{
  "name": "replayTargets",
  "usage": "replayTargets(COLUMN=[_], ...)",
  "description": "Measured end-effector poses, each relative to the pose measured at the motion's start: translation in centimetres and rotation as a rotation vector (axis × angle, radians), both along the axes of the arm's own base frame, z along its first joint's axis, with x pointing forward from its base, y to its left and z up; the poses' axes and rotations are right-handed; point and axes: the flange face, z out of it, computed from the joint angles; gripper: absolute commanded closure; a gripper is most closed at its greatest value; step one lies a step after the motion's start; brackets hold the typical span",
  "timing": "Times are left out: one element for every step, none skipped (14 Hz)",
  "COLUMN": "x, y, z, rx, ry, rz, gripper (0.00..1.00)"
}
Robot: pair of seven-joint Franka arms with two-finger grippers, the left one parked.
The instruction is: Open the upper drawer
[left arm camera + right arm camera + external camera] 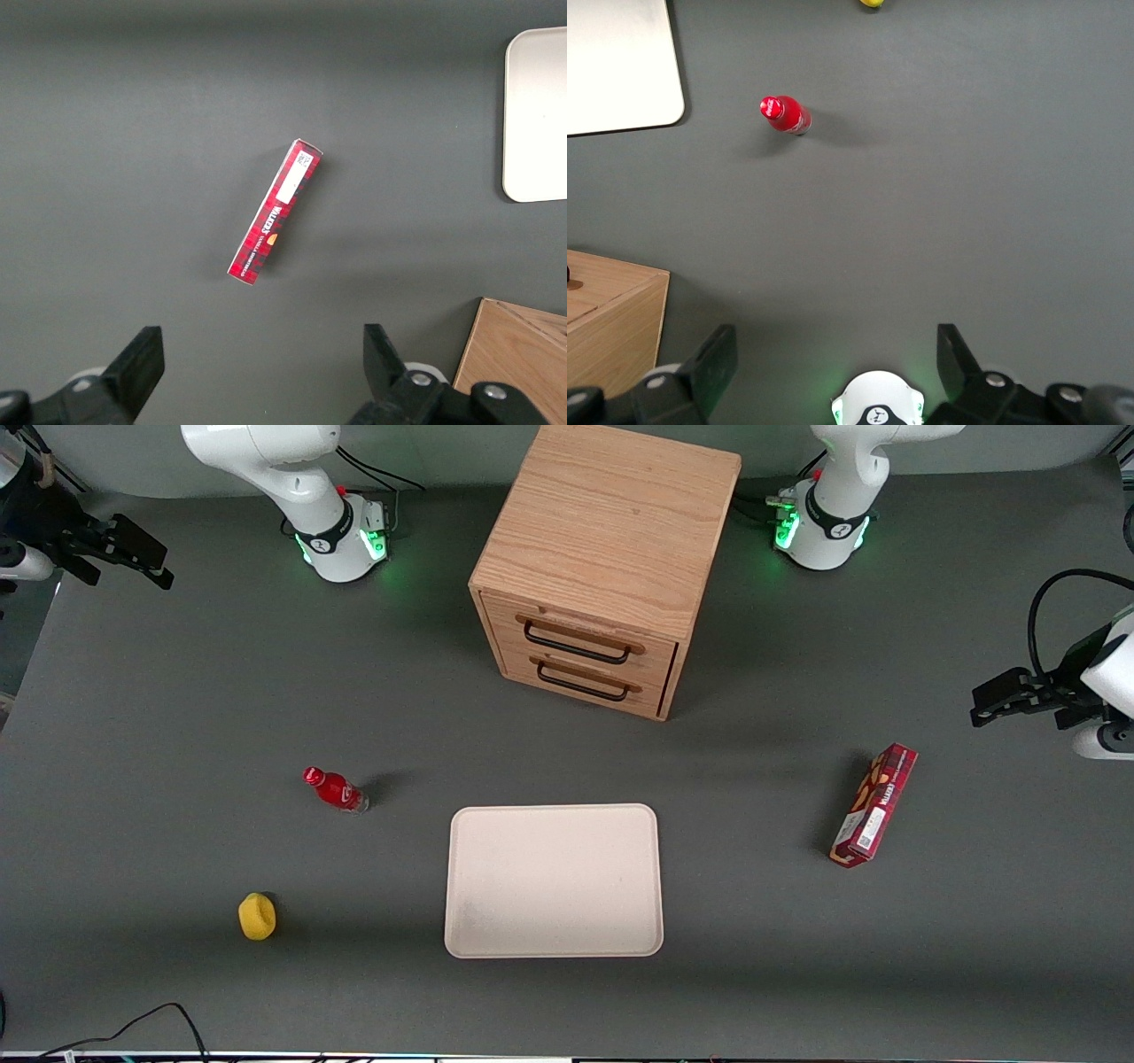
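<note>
The wooden cube cabinet stands at the back middle of the table, its front facing the front camera. The upper drawer is shut flush, with a thin black wire handle under a wooden rail. The lower twin drawer is shut too. My gripper hangs at the working arm's end of the table, well away from the cabinet. In the right wrist view the gripper is open with nothing between its fingers, and a corner of the cabinet shows.
A red bottle stands nearer the front camera than the cabinet. A yellow object sits nearer still. A cream tray lies in front of the cabinet. A red box lies toward the parked arm's end.
</note>
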Motion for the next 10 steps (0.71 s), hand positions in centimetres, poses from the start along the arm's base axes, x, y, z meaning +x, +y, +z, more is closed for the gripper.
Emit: replayTargets(x=[0.0, 0.0, -0.1, -0.1, -0.1, -0.1, -0.1, -0.2, -0.2, -0.2], y=[-0.1, -0.2, -0.3, -0.4, -0.7, -1.1, -1.3, -1.2, -0.9, -0.3], z=[0.0, 0.1, 0.3, 0.5, 0.5, 0.4, 0.2, 0.1, 0.1, 0.2], rx=[0.001, 0.001, 0.002, 0.003, 0.004, 0.006, 0.008, 0.009, 0.014, 0.021], ry=[0.0, 0.0, -0.001, -0.001, 0.002, 0.01, 0.025, 0.04, 0.056, 0.065], rz=[-0.001, -0.001, -0.002, -0.004, -0.01, -0.014, -0.006, 0.032, 0.103, 0.178], gripper=[0.0, 0.0, 0.0, 0.0, 0.0, 0.0, 0.0, 0.0, 0.0, 0.0])
